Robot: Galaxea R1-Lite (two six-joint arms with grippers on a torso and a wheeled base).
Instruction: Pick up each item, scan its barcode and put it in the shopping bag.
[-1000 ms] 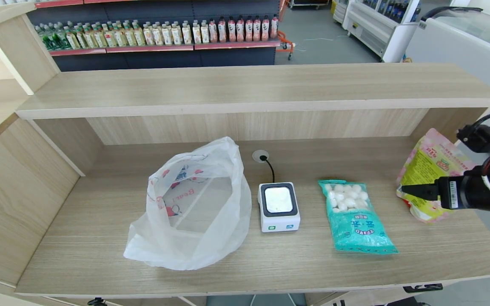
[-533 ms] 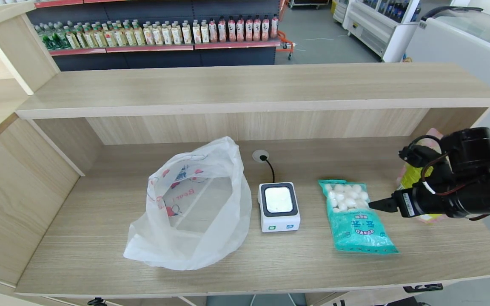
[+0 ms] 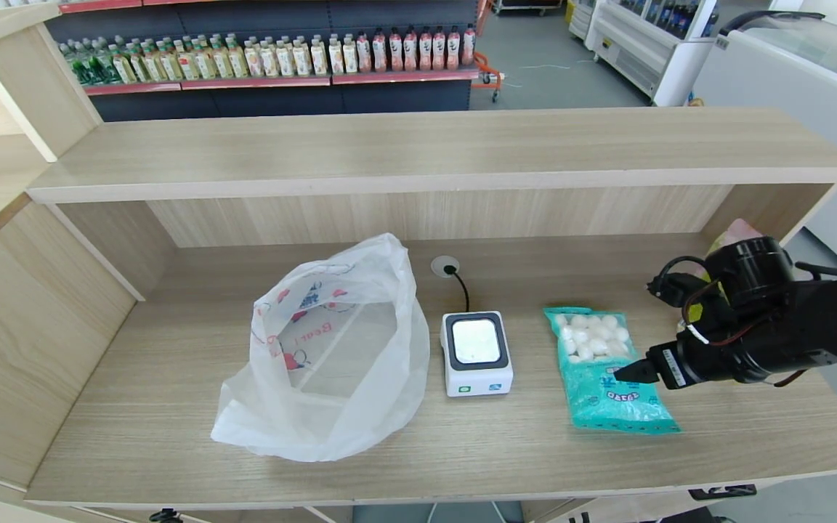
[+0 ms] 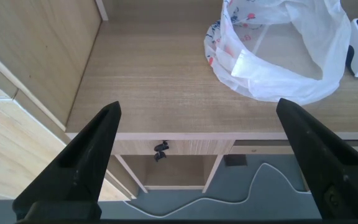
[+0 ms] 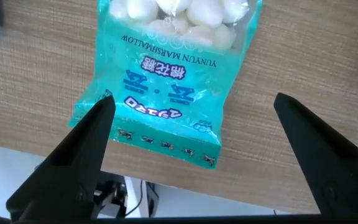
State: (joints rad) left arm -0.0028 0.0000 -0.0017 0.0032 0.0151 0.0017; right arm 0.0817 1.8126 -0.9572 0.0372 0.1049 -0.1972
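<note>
Marshmallow packet [image 3: 611, 370], teal with a clear window showing white pieces, lies flat on the wooden counter [image 3: 171, 407]. It is right of the barcode scanner [image 3: 475, 353] and apart from it.

Right gripper [image 3: 625, 373] hangs over the packet's right edge, about midway along its length. Its fingers [image 5: 73, 162] are spread wide, one to each side of the packet's near end, and grasp nothing. Contact with the packet cannot be confirmed.

Pink-and-yellow pouch [image 3: 742, 234] stands at the far right of the counter, largely hidden behind the right arm.

Shopping bag [image 3: 331, 349], translucent white with red print, sits just left of the scanner with its mouth open.

Left gripper [image 4: 199, 104] is above the near left edge of the counter, nearer than the bag, fingers released and empty.
</note>
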